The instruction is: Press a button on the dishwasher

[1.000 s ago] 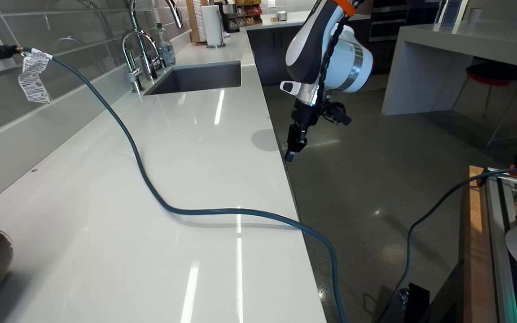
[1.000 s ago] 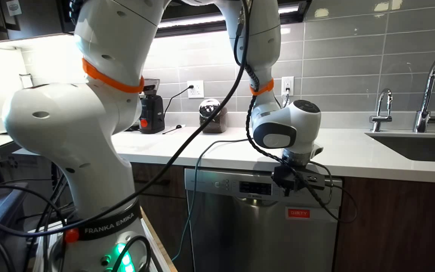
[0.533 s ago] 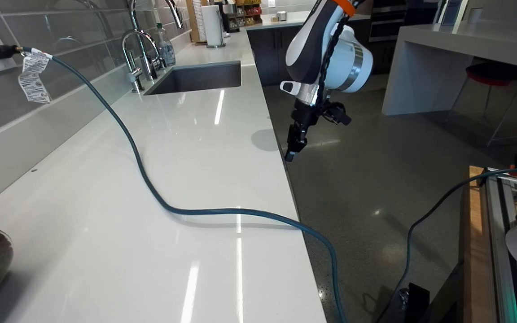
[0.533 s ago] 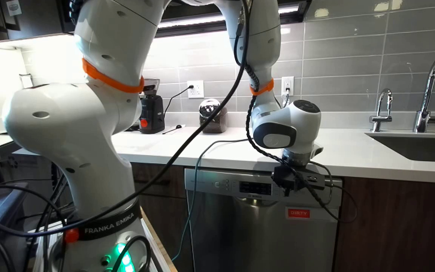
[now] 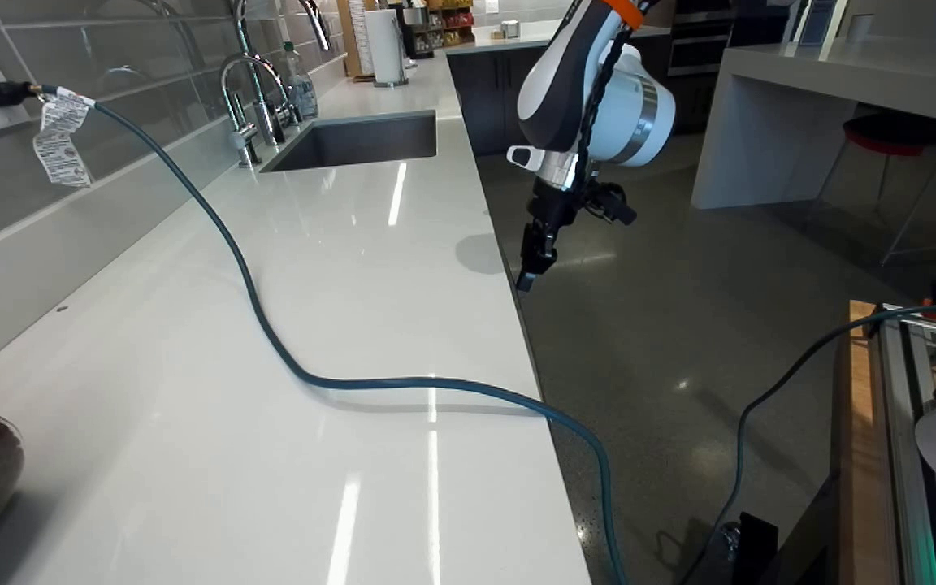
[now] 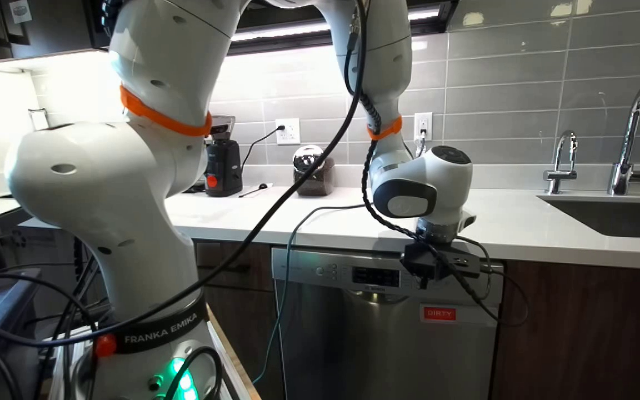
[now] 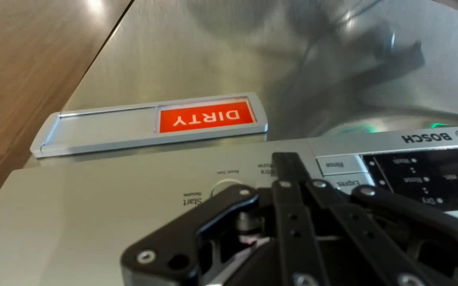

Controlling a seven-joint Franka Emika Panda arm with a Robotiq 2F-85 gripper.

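1. Shifting only a tiny bit in the last second, the gripper point(image 7: 290, 163) is almost where it was in both exterior views.
2. Its fingers point(image 7: 285, 163) are together with nothing held, so they look ready to poke.
3. The dishwasher point(image 6: 409, 344) is under the counter point(image 6: 520, 225), and it has not moved. Its panel point(image 7: 125, 206) is right by the gripper.
4. In the wrist view the fingers end between the round Start button point(image 7: 226, 186) and the Rinse button point(image 7: 338, 165). They hide part of the panel, so I cannot tell if they touch it.
5. That small move probably means careful lining up, or maybe a soft push. I see no sign that a press is done.
6. Next, I think, comes a straight push on one button. A sideways slip could hit the wrong one.
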